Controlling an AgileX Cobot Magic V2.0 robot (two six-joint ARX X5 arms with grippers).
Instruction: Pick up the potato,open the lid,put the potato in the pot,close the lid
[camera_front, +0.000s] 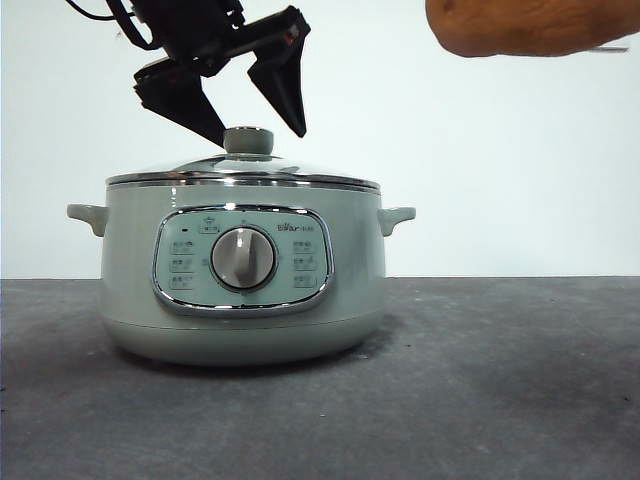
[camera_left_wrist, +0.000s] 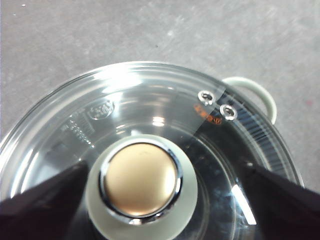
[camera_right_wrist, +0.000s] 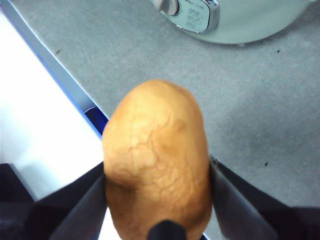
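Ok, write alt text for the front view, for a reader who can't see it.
A sage-green electric cooker sits on a grey table with its glass lid on. The left gripper hangs open above, its black fingers on either side of the lid's knob. The potato, held up high, shows at the top right corner.

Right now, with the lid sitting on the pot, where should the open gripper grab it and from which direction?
Grip the lid by its knob, coming in at a slant from above. The knob stands upright at the center, the only raised part of the smooth glass, and the left gripper already has an open jaw on each side of it.
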